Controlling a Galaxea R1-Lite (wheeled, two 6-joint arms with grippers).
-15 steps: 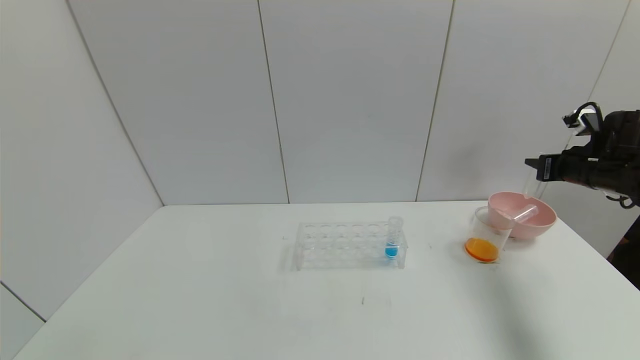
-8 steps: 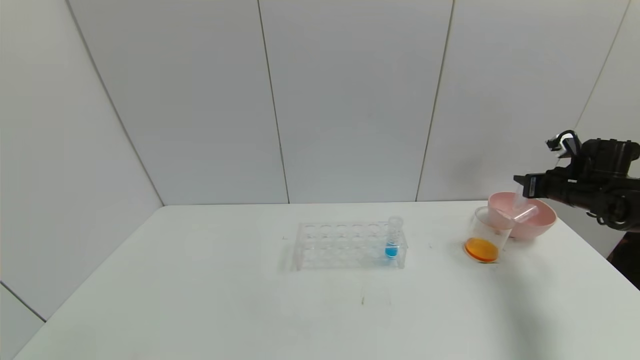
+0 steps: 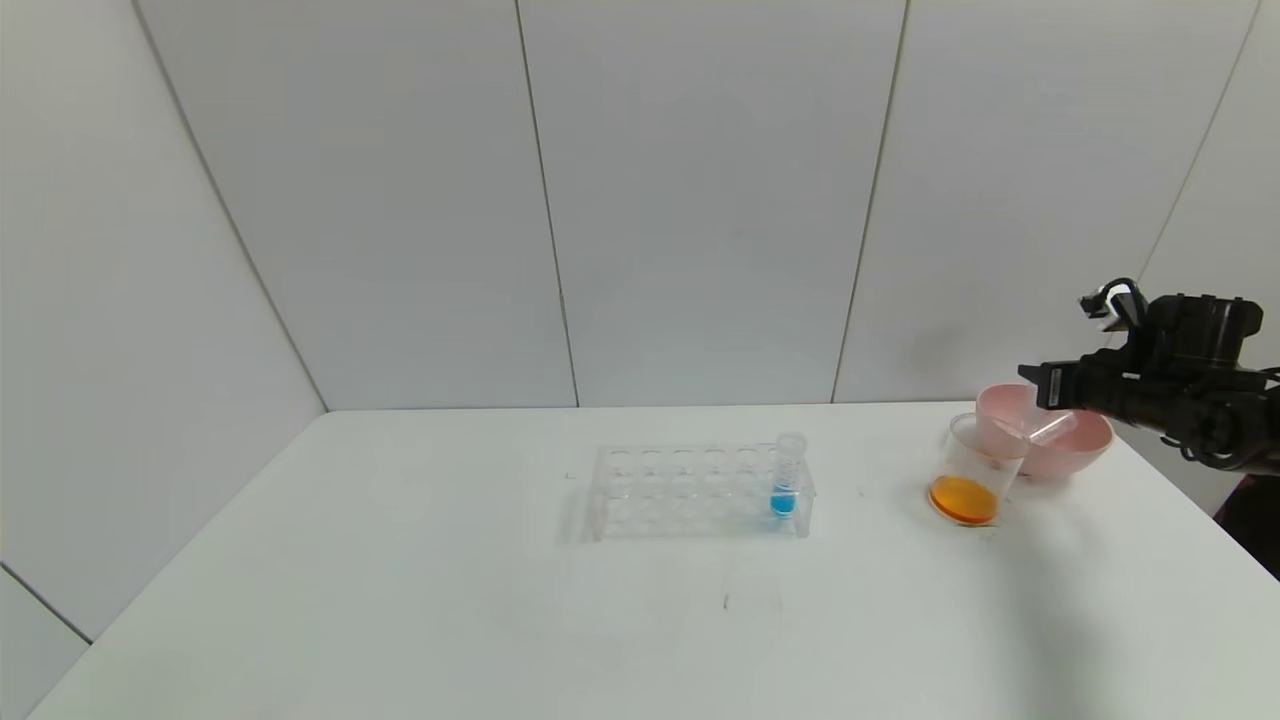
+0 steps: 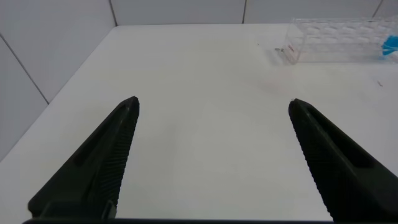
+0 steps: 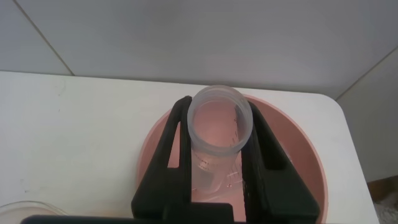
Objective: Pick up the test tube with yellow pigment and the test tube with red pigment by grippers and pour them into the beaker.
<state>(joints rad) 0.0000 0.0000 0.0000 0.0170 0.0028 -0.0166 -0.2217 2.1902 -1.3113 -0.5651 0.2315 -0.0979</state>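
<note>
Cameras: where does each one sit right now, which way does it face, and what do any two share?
Head view: high on the robot, looking forward and down over the table; the right gripper shows above the pink bowl, beside the beaker.
Left wrist view: low over the table, facing the tube rack; the left gripper shows, open.
Right wrist view: above the pink bowl, looking down; the right gripper clamps an empty tube.
Shared: head and left wrist views both show the rack and its blue tube; head and right wrist views share the bowl.
</note>
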